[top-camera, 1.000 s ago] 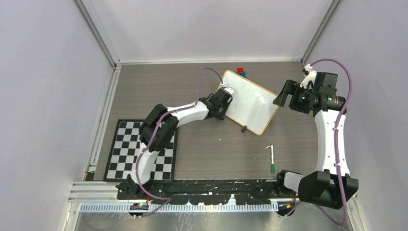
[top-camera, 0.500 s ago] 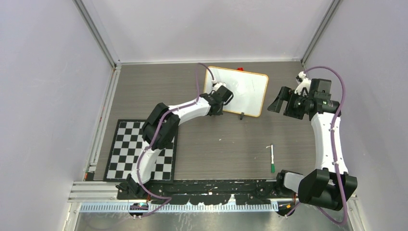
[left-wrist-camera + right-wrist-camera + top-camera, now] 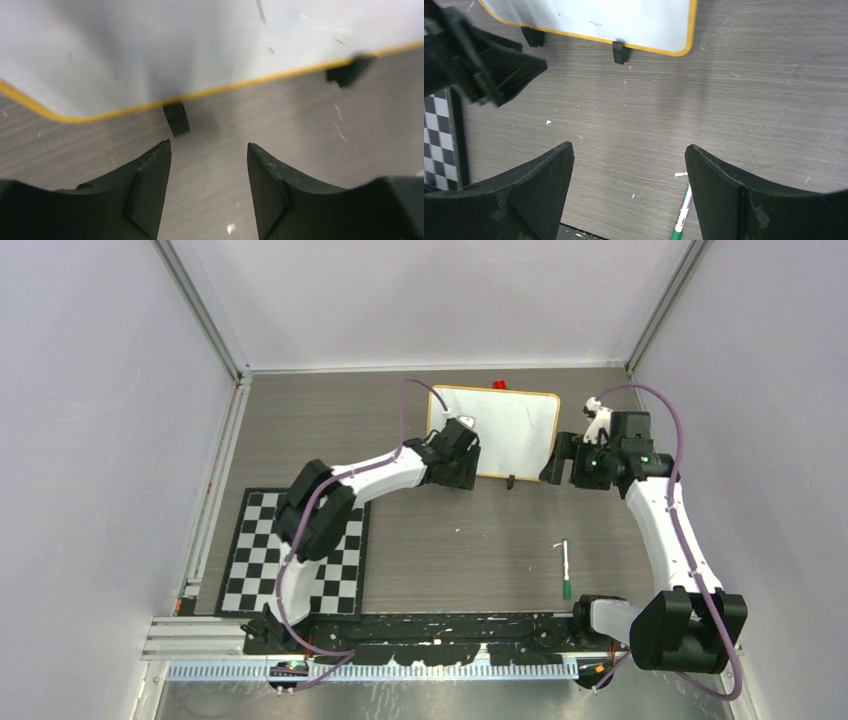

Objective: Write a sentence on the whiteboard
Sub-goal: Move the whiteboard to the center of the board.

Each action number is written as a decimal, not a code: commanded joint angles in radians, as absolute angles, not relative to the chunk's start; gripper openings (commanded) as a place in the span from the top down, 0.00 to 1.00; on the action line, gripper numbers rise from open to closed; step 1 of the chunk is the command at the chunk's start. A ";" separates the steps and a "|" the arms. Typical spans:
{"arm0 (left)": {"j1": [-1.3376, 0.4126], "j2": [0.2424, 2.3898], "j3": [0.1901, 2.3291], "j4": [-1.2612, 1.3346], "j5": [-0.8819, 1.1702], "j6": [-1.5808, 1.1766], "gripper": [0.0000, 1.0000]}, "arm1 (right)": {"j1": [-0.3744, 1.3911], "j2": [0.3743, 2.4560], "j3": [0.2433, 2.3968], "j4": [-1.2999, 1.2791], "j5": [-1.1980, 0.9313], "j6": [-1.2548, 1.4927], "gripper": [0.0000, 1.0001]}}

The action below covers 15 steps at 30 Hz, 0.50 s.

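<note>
1. Your desk [image 3: 450, 540] carries a checkerboard mat [image 3: 245, 540] at its near left.
2. The whiteboard [image 3: 505, 425] sits at the desk's far middle.
3. Your left pincer [image 3: 208, 146] is apart, holding nothing, just short of a black foot [image 3: 176, 117] on the board's near edge. Your right pincer [image 3: 629, 147] gapes wide, holding nothing, beside the board's right edge.
4. A green-tipped marker [image 3: 564, 570] lies near right, well apart from both pincers.

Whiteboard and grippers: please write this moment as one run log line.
whiteboard: no writing readable | left gripper: open, empty, at its near edge | right gripper: open, empty | marker: lying loose, not held
</note>
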State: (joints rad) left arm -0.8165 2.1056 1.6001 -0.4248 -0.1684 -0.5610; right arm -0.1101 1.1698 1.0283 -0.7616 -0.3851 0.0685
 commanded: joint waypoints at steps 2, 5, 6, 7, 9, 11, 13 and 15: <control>-0.813 1.830 1.461 -0.268 -0.021 -0.420 0.35 | -0.002 1.182 0.996 -0.618 -0.246 0.085 0.16; -0.750 1.758 1.430 -0.347 0.037 -0.422 0.29 | 0.068 1.221 0.974 -0.550 -0.200 0.121 0.19; -0.721 1.732 1.413 -0.359 0.051 -0.431 0.25 | 0.089 1.239 0.968 -0.528 -0.180 0.135 0.21; -0.689 1.707 1.400 -0.367 0.066 -0.437 0.22 | 0.112 1.257 0.961 -0.504 -0.162 0.147 0.21; -0.630 1.645 1.380 -0.393 0.074 -0.438 0.17 | 0.159 1.290 0.948 -0.457 -0.117 0.172 0.22; -0.596 1.605 1.358 -0.392 0.037 -0.386 0.07 | 0.193 1.325 0.936 -0.408 -0.095 0.191 0.22; -0.543 1.597 1.354 -0.391 0.074 -0.280 0.05 | 0.209 1.365 0.938 -0.377 -0.114 0.205 0.24; -0.469 1.613 1.364 -0.394 0.212 -0.233 0.05 | 0.232 1.408 0.949 -0.367 -0.102 0.208 0.27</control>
